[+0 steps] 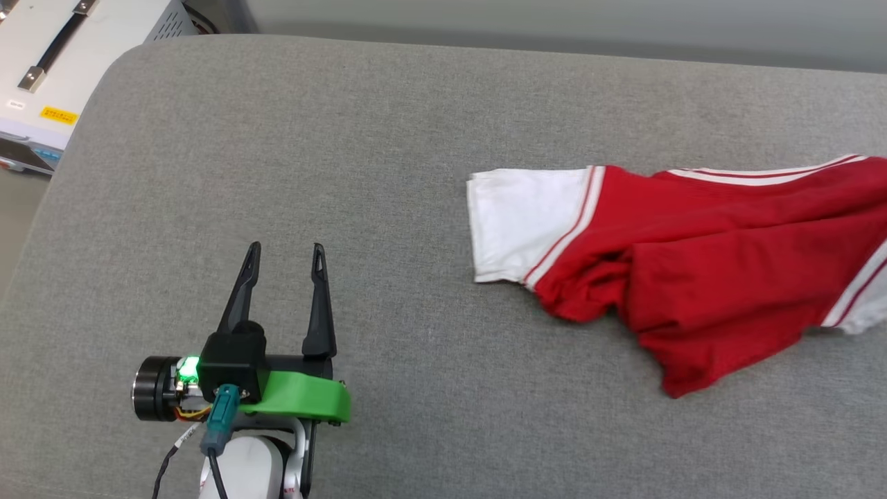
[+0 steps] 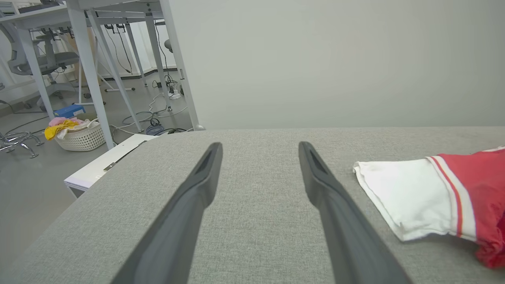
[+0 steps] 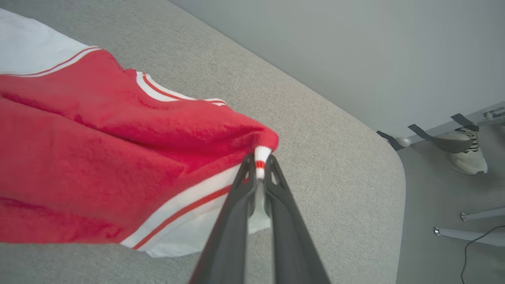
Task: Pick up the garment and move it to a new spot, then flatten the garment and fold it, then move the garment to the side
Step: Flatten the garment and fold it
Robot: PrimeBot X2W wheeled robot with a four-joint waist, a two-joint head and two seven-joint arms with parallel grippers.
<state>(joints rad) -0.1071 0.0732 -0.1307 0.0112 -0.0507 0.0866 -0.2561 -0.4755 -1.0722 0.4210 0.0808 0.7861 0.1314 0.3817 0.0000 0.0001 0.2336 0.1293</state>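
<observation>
The garment (image 1: 700, 256) is a red shirt with white sleeves and red-and-white trim, lying crumpled on the right of the grey padded table (image 1: 346, 138). One white sleeve (image 1: 527, 222) points left. My left gripper (image 1: 285, 260) stands open at the lower left, well clear of the cloth; from its wrist the sleeve (image 2: 402, 197) lies right of the fingers (image 2: 327, 189). My right gripper (image 3: 258, 161) is shut on the striped trim where the sleeve meets the red body (image 3: 98, 157), with the cloth bunched up at its tips.
A white machine (image 1: 62, 62) stands beyond the table's far left corner. The left wrist view shows white desk legs (image 2: 90, 71), cables and a laundry basket (image 2: 81, 136) on the floor. A person's shoe (image 3: 467, 156) rests on the floor past the table's rounded right edge (image 3: 398, 185).
</observation>
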